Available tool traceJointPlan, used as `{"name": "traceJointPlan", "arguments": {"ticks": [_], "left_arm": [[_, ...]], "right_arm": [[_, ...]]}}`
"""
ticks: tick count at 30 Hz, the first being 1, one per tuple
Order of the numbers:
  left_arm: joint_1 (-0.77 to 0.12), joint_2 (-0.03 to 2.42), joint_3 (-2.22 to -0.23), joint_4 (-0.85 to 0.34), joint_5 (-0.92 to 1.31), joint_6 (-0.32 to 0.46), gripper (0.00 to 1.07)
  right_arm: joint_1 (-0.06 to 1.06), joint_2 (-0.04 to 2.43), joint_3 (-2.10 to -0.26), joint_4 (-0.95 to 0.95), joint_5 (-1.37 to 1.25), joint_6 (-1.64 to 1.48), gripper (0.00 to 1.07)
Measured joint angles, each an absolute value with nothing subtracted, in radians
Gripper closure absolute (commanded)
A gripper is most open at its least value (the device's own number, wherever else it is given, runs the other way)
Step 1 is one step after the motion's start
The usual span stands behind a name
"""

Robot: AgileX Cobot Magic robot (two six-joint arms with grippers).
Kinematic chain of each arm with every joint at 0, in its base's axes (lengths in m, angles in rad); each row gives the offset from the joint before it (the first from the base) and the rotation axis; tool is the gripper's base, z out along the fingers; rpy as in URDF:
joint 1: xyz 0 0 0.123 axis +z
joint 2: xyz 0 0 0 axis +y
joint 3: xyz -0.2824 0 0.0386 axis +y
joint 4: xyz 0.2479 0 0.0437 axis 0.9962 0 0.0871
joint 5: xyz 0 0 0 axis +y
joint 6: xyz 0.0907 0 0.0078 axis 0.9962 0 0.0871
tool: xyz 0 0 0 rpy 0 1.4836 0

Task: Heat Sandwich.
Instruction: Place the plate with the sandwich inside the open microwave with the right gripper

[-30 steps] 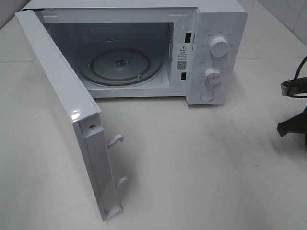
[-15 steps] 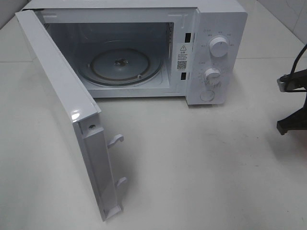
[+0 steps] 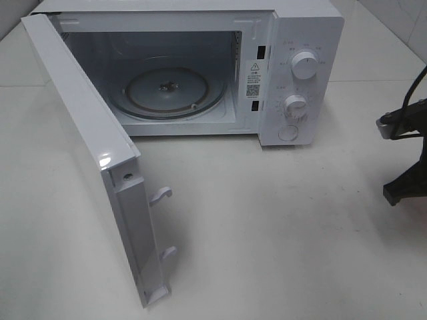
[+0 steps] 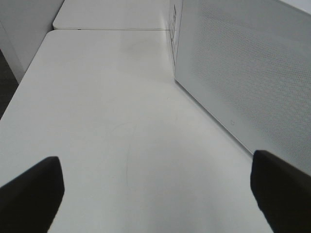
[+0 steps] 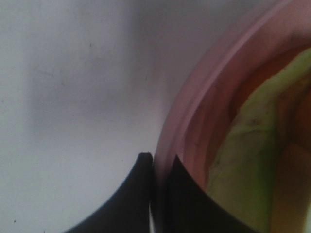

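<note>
The white table (image 3: 300, 253) is carrying everything here, and the microwave (image 3: 307, 27) is sitting at its far side, taking up most of the room. Its door (image 3: 87, 153) is hanging wide open, swinging out toward the near left and walling off that side of the table. Two latch hooks are sticking out of the door's free edge. Inside the open cavity the glass turntable (image 3: 167, 90) is lying bare. Two round knobs, the upper knob (image 3: 305, 65) and the lower knob (image 3: 294, 105), are sitting on the control panel to the right of the cavity, with a round button (image 3: 288, 133) under them.

The right arm (image 3: 403, 187) is poking in at the far right edge of the table, well apart from the microwave, with open table lying between them.

The left gripper (image 4: 155, 194) is hovering over bare table just beside a dotted white panel (image 4: 243, 73) of the microwave, its fingers (image 4: 29, 194) standing wide apart and touching nothing.

The right gripper (image 5: 158, 162) is pinching the rim of the pink plate (image 5: 204, 97), its fingers (image 5: 136, 194) pressing together with one outside the rim and one inside. The sandwich (image 5: 248, 145) is lying on that plate, just inside the rim, showing yellow-green and reddish layers, blurred from being so close.
</note>
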State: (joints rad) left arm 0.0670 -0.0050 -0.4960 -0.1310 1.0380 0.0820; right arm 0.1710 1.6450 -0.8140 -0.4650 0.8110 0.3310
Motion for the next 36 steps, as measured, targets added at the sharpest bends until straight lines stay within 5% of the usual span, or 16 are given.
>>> {"name": "traceJointPlan", "arguments": {"ticks": [36], "left_arm": [[0.067, -0.005, -0.496, -0.131, 1.038, 0.082, 0.09]], "right_arm": [[0.626, 1.394, -0.691, -0.462, 1.013, 0.443, 1.07]]}}
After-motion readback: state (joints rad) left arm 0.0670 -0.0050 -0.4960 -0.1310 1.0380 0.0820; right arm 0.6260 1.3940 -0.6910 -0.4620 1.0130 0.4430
